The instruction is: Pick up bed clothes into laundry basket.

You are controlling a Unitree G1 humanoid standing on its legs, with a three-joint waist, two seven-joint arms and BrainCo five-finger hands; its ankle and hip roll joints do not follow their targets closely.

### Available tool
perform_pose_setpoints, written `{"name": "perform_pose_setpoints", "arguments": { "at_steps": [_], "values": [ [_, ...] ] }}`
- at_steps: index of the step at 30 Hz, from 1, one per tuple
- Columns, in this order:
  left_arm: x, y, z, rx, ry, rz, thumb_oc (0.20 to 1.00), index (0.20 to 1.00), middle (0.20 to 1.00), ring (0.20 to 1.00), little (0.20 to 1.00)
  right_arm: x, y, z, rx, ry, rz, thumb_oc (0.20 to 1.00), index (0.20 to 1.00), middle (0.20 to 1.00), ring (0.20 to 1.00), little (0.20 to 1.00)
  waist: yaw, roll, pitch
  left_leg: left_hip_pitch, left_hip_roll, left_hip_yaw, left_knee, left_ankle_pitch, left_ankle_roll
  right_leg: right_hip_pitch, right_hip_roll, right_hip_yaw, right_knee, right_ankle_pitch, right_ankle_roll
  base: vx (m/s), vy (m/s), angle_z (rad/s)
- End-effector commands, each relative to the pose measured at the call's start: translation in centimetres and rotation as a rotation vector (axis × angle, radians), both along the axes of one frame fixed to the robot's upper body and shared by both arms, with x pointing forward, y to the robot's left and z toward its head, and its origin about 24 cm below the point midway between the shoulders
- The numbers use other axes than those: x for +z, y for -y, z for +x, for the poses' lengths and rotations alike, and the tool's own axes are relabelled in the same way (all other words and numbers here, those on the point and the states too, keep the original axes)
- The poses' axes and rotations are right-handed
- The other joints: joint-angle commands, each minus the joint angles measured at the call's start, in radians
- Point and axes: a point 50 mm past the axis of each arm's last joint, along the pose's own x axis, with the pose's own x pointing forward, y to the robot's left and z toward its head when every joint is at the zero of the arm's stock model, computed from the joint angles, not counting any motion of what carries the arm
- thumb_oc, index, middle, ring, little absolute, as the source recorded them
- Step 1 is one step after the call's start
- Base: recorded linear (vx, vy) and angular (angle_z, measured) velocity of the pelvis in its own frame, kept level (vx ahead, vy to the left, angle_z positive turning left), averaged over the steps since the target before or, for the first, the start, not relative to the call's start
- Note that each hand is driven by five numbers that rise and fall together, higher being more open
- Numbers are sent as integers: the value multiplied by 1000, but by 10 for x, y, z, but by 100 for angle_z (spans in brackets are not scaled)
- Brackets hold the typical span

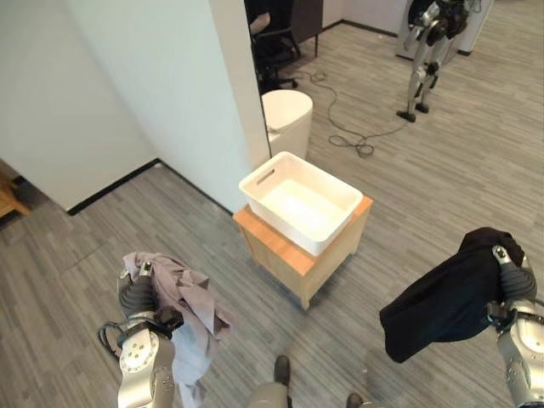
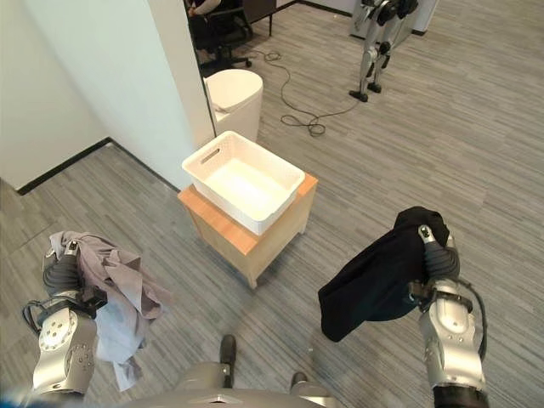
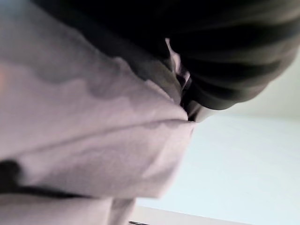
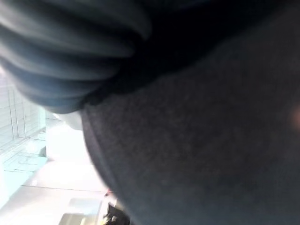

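Note:
A white laundry basket (image 1: 297,233) sits empty on a small wooden table (image 1: 270,247) in the middle of the floor. At the lower left my left hand (image 1: 138,296) is raised, fingers curled into a pale grey cloth (image 1: 194,299) that drapes over it and hangs down; the same grey cloth (image 3: 93,131) lies close against the wrist camera. At the lower right my right hand (image 1: 512,279) grips a black garment (image 1: 442,299) that hangs off it toward the table. The black garment (image 4: 211,140) also covers most of the right wrist view. Both hands are apart from the basket, one on either side.
A white wall corner (image 1: 229,102) stands just behind the table, with a round white bin (image 1: 287,116) beside it. Further back are an office chair (image 1: 272,44), a loose black cable (image 1: 350,136) on the floor and another humanoid robot (image 1: 427,53). Grey plank flooring surrounds the table.

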Motion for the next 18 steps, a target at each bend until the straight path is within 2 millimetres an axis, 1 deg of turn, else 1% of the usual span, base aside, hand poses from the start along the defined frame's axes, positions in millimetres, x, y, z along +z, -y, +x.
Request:
{"name": "perform_pose_setpoints", "arguments": {
  "at_steps": [1, 2, 3, 4, 6, 7, 8, 9, 10, 11, 12, 13, 14, 15, 16, 17, 18],
  "values": [
    [48, -9, 11, -59, 172, 166, 200, 200, 200, 200, 200, 60, 13, 34, 50, 95, -237, 200, 200, 200, 200, 200, 34, -28, -47, -5, 28, -14, 76, -67, -12, -135, -95, 18, 329, 105, 34, 50, 203, -19],
    [51, -6, 14, -82, 182, 172, 200, 200, 200, 200, 200, 66, 21, 39, 42, 79, -270, 200, 200, 200, 200, 200, 36, -24, -32, 7, 26, -18, 67, -64, -3, -183, -94, 42, 399, 133, 35, 83, 241, -20],
    [53, -4, 17, -119, 177, 190, 200, 200, 200, 200, 200, 71, 30, 42, 27, 41, -313, 200, 200, 200, 200, 200, 33, -22, -23, 16, 29, -31, 60, -67, -1, -208, -86, 60, 428, 143, 33, 65, 137, 16],
    [52, 1, 21, -163, 169, 195, 200, 200, 200, 200, 200, 75, 42, 45, 10, -6, -341, 200, 200, 200, 200, 200, 35, -24, -17, 20, 30, -43, 56, -69, 0, -227, -78, 75, 427, 134, 28, 99, 78, 23],
    [49, 8, 23, -211, 162, 180, 200, 200, 200, 200, 200, 82, 53, 52, 4, -50, -356, 200, 200, 200, 200, 200, 34, -25, -14, 33, 31, -60, 38, -69, -1, -261, -40, 87, 371, 100, 23, 122, 18, 28],
    [47, 12, 24, -235, 159, 167, 200, 200, 200, 200, 200, 87, 60, 56, -5, -65, -345, 200, 200, 200, 200, 200, 29, -27, -14, 40, 32, -69, 26, -66, -4, -274, -8, 103, 318, 73, 21, 164, -14, 22],
    [44, 15, 26, -249, 152, 155, 200, 200, 200, 200, 200, 91, 66, 60, -21, -79, -330, 200, 200, 200, 200, 200, 23, -29, -11, 52, 31, -81, 15, -69, -8, -274, 23, 119, 250, 59, 21, 229, -73, 22],
    [39, 16, 28, -257, 126, 148, 200, 200, 200, 200, 200, 98, 79, 60, -63, -106, -333, 200, 200, 200, 200, 200, 24, -54, -8, 64, 17, -109, 15, -73, -10, -265, 58, 155, 152, 66, 13, 178, -67, 16],
    [39, 16, 28, -255, 127, 147, 200, 200, 200, 200, 200, 99, 79, 61, -62, -104, -334, 200, 200, 200, 200, 200, 20, -53, -3, 68, 17, -113, 16, -74, -10, -255, 58, 151, 143, 69, 13, 156, -118, 49],
    [34, 19, 27, -269, 118, 123, 200, 200, 200, 200, 200, 122, 89, 67, -98, -126, -380, 200, 200, 200, 200, 200, 43, -72, -8, 69, 16, -116, 9, -75, -14, -220, 58, 137, 98, 74, 20, 71, -103, 72],
    [29, 22, 22, -276, 111, 102, 200, 200, 200, 200, 200, 138, 96, 68, -133, -135, -418, 200, 200, 200, 200, 200, 61, -82, -15, 68, 21, -116, -4, -74, -16, -205, 60, 129, 69, 70, 19, 94, -126, 77],
    [27, 23, 20, -278, 110, 85, 200, 200, 200, 200, 200, 150, 97, 73, -139, -131, -443, 200, 200, 200, 200, 200, 70, -85, -18, 69, 23, -116, -5, -71, -19, -194, 59, 122, 49, 73, 15, 79, -93, 63],
    [19, 24, 16, -270, 90, 47, 200, 200, 200, 200, 200, 166, 94, 80, -147, -129, -483, 200, 200, 200, 200, 200, 70, -88, -20, 69, 23, -119, -6, -67, -21, -180, 60, 114, 26, 79, 8, 128, -92, 41],
    [10, 27, 11, -286, 56, 24, 200, 200, 200, 200, 200, 187, 90, 88, -154, -118, -539, 200, 200, 200, 200, 200, 84, -99, -31, 69, 28, -129, -17, -63, -26, -160, 69, 106, 4, 75, 0, 105, -70, 38],
    [10, 27, 11, -280, 57, 19, 200, 200, 200, 200, 200, 190, 88, 90, -149, -115, -544, 200, 200, 200, 200, 200, 76, -94, -31, 70, 28, -130, -19, -62, -26, -158, 69, 104, 1, 76, 0, 93, -62, 21],
    [8, 26, 8, -287, 39, 23, 200, 200, 200, 200, 200, 201, 88, 90, -173, -109, -577, 200, 200, 200, 200, 200, 86, -101, -35, 68, 31, -136, -24, -58, -29, -152, 73, 95, -8, 74, -2, 27, -40, 25],
    [7, 25, 6, -288, 27, 29, 200, 200, 200, 200, 200, 212, 84, 94, -173, -107, -614, 200, 200, 200, 200, 200, 88, -104, -35, 66, 34, -142, -31, -54, -31, -150, 75, 86, -14, 75, -4, 32, -52, 19]
  ]
}}
